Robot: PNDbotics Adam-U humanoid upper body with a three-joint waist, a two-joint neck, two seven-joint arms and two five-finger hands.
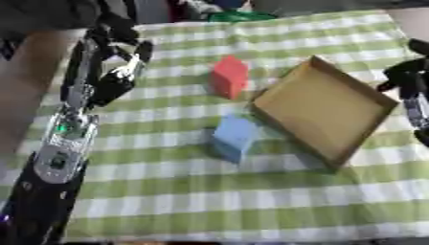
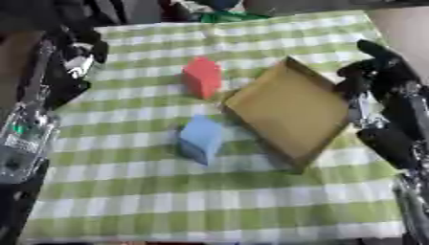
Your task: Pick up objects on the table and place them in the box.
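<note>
A red block [image 1: 229,76] stands on the green checked cloth, just left of a shallow brown cardboard box [image 1: 322,107] that holds nothing. A light blue block [image 1: 234,138] lies nearer me, by the box's left corner. My left hand [image 1: 117,79] hovers over the cloth's left part, well left of the red block, fingers loosely curled and holding nothing. My right hand [image 2: 373,72] hangs at the box's right rim, fingers bent, with nothing in it.
The green and white checked cloth [image 1: 218,201] covers the table; its near third is bare. Dark and green things [image 1: 239,14] lie beyond the far edge. My left forearm [image 1: 59,153] runs along the left side.
</note>
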